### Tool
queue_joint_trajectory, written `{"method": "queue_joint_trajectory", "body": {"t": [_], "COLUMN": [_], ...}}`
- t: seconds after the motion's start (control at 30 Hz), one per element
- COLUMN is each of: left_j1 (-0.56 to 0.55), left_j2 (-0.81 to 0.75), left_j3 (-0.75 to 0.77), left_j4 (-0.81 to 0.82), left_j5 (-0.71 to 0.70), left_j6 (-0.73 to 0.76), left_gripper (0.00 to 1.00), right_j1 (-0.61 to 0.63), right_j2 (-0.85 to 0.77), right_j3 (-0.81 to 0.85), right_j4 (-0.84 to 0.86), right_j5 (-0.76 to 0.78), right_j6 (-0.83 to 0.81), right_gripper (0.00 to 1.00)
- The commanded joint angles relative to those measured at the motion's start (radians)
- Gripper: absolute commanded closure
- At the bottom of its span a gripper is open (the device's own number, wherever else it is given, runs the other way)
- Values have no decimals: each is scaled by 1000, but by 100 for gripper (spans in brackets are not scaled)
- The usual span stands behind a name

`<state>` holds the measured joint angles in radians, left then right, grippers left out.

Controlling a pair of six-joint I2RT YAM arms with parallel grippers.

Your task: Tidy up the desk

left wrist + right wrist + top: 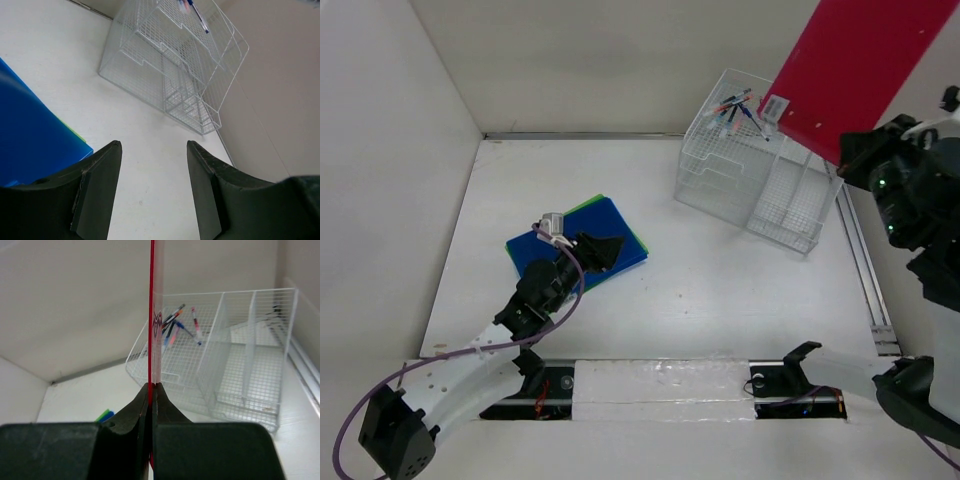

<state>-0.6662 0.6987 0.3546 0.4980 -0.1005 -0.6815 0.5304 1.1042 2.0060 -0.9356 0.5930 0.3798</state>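
On the white desk [720, 300] lies a stack of blue folders [582, 245] with a green one peeking out beneath. My left gripper [605, 250] hovers at the stack's right edge, open and holding nothing. In the left wrist view, bare desk shows between its fingers [102, 180], with the blue folder [30, 135] to the left. My right gripper [855, 150] is raised at the far right, shut on a red folder [850, 60] held up above the wire-mesh organizer [760, 180]. From the right wrist the red folder [152, 315] is seen edge-on, pinched in the gripper [152, 386].
The organizer [235, 355] holds several pens [735, 108] in its back left compartment; its divided slots stand on the right. Upright white panels close the desk at the left, back and right. A metal rail [865, 270] runs along the right edge.
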Motion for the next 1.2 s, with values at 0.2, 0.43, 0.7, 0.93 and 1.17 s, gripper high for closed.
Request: {"method": "queue_joint_trajectory", "body": {"t": [0.2,0.43,0.7,0.93,1.17], "left_j1": [-3,-12,-12,-12,-12], "left_j2": [1,-24,-1,21,19], "left_j3": [-43,-59,-66,-65,-77], "left_j4": [123,120,134,139,155], "left_j5": [94,88,73,59,56], "left_j6": [43,50,50,54,56], "left_gripper": [50,49,49,49,49], "right_j1": [-6,-64,-230,-328,-411], "right_j2": [105,96,103,172,224], "right_j3": [221,52,-102,-142,-165], "right_j4": [-265,-200,-29,57,109], "right_j5": [235,217,16,-125,-235], "right_j6": [-36,-41,-123,-145,-150], "right_gripper": [100,100,100,100,100]}}
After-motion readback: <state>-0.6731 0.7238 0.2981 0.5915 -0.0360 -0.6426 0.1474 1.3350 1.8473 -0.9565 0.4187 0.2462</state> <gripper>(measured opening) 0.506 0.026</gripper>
